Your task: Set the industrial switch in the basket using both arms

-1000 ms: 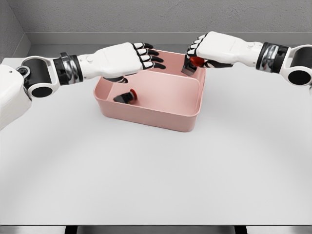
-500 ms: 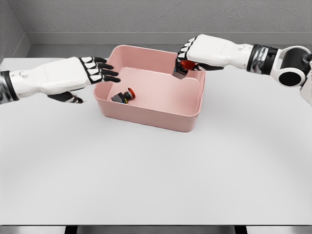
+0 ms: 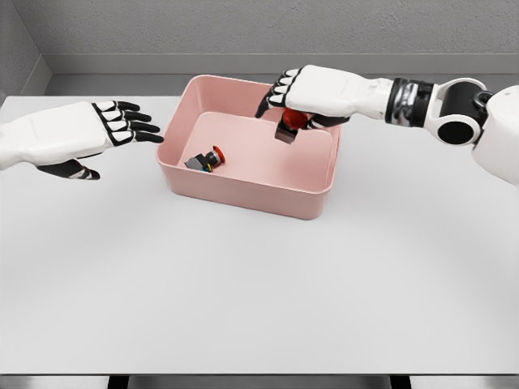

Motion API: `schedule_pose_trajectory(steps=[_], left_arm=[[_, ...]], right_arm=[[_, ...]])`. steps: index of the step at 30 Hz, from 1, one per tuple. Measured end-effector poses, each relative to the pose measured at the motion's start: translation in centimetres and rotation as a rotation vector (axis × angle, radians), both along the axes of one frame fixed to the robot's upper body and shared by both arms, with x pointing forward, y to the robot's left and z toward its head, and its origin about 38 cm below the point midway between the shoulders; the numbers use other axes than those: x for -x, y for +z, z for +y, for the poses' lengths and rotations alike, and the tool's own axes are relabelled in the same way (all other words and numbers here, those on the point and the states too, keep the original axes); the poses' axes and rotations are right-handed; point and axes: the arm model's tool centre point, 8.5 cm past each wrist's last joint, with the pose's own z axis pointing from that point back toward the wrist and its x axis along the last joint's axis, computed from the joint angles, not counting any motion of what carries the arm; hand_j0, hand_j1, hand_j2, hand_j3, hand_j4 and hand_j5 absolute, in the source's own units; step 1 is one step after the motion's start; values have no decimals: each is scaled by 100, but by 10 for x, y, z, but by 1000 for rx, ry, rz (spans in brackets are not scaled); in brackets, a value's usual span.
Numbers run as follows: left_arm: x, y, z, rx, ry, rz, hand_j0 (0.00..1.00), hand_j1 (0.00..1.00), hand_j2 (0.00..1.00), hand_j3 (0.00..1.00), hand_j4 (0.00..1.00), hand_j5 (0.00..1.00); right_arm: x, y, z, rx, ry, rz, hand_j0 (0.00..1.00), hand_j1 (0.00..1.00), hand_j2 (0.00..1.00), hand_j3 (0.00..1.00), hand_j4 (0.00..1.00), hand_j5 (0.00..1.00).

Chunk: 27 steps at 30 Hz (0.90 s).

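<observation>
Gripping a red-capped switch [image 3: 290, 125] over the pink basket [image 3: 243, 188], right hand [image 3: 304, 91], another switch [image 3: 203, 160] inside, left hand [image 3: 85, 134] spread, empty.

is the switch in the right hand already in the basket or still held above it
Still held. The right hand grips the switch above the pink basket; it is not resting on the floor. Another switch already lies inside.

You are looking at a bare simulated test room: a plain white counter [image 3: 259, 284] fills the view, with a grey textured wall [image 3: 243, 24] at 12 o'clock.
</observation>
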Motion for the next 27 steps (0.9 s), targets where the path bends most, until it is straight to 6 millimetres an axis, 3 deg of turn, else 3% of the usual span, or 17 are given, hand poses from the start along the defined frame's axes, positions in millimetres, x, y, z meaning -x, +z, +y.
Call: schedule_pose_trajectory(steps=[5,9,15,17,21,27], left_arm=[[-1,-1,-6,10,-12,0,100,100,100,100,100,100],[-1,-2,-7,12,-15,2,100,100,100,100,100,100],[-2,0,-8,14,-16,-2,100,100,100,100,100,100],[-2,-1,-9,17,-19,-2,100,100,100,100,100,100],[-2,-2,-11,21,-23,1,100,100,100,100,100,100],[-2,-2,-11,22,-23,3,100,100,100,100,100,100]], right_arm=[[0,1,4,-3,6,-2,100,100,100,100,100,100],[2,1,27,-22,46,1,100,100,100,100,100,100],[-1,16,35,-36,56,-27,100,100,100,100,100,100],[-4,16,16,-31,19,-29,100,100,100,100,100,100],[-8,23,-48,-11,-101,-45,100,100,100,100,100,100],[8,-8,-146,40,-286,38,100,100,100,100,100,100]])
